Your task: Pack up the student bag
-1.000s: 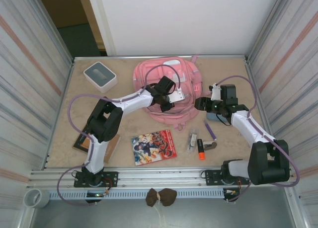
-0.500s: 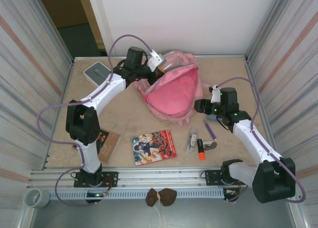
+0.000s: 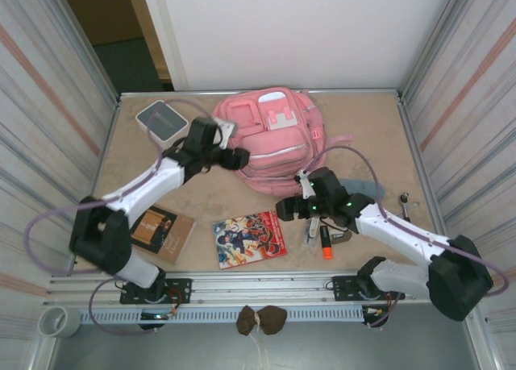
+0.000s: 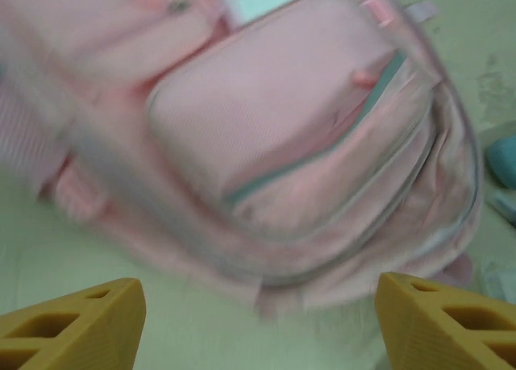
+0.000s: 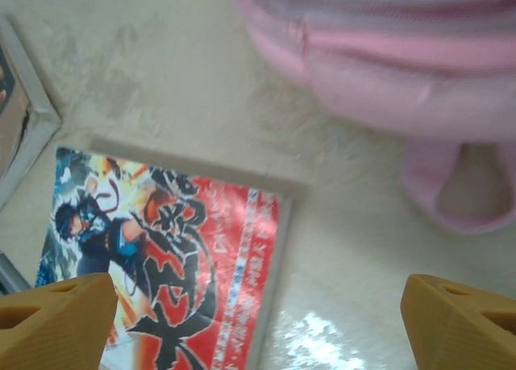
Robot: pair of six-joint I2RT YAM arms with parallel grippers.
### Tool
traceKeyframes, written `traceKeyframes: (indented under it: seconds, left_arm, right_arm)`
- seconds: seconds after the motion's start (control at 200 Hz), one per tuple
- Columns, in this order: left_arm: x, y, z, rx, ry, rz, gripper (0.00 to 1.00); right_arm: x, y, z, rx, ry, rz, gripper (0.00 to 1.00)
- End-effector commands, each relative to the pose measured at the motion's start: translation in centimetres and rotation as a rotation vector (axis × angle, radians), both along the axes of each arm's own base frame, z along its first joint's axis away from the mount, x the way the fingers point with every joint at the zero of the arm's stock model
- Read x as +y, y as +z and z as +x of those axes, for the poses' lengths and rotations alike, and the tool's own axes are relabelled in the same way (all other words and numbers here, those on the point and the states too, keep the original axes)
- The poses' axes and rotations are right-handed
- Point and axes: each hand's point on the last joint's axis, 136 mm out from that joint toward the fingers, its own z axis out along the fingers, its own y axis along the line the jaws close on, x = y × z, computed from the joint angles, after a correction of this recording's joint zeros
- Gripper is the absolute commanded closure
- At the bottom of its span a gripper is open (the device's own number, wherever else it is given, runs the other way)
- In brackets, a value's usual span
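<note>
2 grippers are gaping wide, both holding nothing: left gripper (image 3: 236, 157) is hovering at the left edge of the bag (image 3: 272, 136), right gripper (image 3: 285, 208) over the comic (image 3: 250, 239). Bag is lying front-up, far centre. It is looking soft, floppy and light, and the loop (image 5: 453, 189) is probably offering the surest hold.

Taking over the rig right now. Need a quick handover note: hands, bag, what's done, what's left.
Left hand: open, empty, at the near left side of the student bag.
Right hand: open, empty, over the comic book, just near of the bag.
Bag: far middle of the table, front pockets up, no opening visible.
Done: nothing visibly packed; the bag's inside cannot be seen.
Left: comic book, brown book and orange marker lie on the table.
</note>
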Motion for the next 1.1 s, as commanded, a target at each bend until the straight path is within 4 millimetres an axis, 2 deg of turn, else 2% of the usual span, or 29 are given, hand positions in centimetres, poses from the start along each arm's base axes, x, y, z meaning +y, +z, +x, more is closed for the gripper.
traceKeyframes:
  seconds: [0.0,0.075,0.2,0.306,0.401,0.526,0.641,0.736,0.822,0.947,1.027,1.097]
  left_arm:
    - [3.8,-4.2,-5.8,0.183,0.207,0.013,0.23]
    - [5.5,-6.2,-10.0,0.257,0.251,0.038,0.23]
    - [6.4,-8.4,-15.6,0.371,0.264,0.027,0.23]
    - [6.4,-10.0,-18.4,0.445,0.261,0.010,0.23]
    - [5.7,-11.8,-19.4,0.504,0.241,-0.041,0.25]
    - [3.5,-12.2,-19.5,0.546,0.178,-0.115,0.36]
    - [2.6,-13.0,-19.1,0.551,0.160,-0.143,0.47]
    - [1.6,-12.4,-18.4,0.526,0.133,-0.197,0.56]
    - [1.1,-11.6,-17.4,0.502,0.132,-0.240,0.63]
    - [1.3,-10.4,-15.3,0.470,0.146,-0.305,0.66]
    - [2.0,-9.2,-13.5,0.440,0.163,-0.335,0.65]
    - [2.8,-8.1,-11.9,0.415,0.190,-0.369,0.60]
  right_arm:
    - [1.7,-1.6,-1.0,0.118,-0.059,-0.037,0.09]
    - [2.1,-3.2,-1.2,0.193,-0.094,-0.068,0.10]
    - [2.8,-4.9,-1.6,0.267,-0.097,-0.099,0.15]
    - [3.5,-5.7,-2.1,0.293,-0.082,-0.111,0.18]
    - [4.2,-6.4,-2.2,0.312,-0.070,-0.108,0.26]
    - [5.8,-6.4,-2.5,0.311,-0.046,-0.063,0.41]
    - [6.6,-6.5,-2.7,0.311,-0.035,-0.049,0.53]
    - [7.0,-6.5,-2.6,0.307,-0.043,-0.016,0.66]
    - [7.4,-5.7,-2.3,0.274,-0.050,0.042,0.80]
    - [7.7,-3.7,-1.4,0.206,-0.058,0.110,1.00]
    - [7.3,-2.1,-0.4,0.172,-0.097,0.170,1.00]
    - [6.4,-0.5,1.0,0.164,-0.173,0.256,1.00]
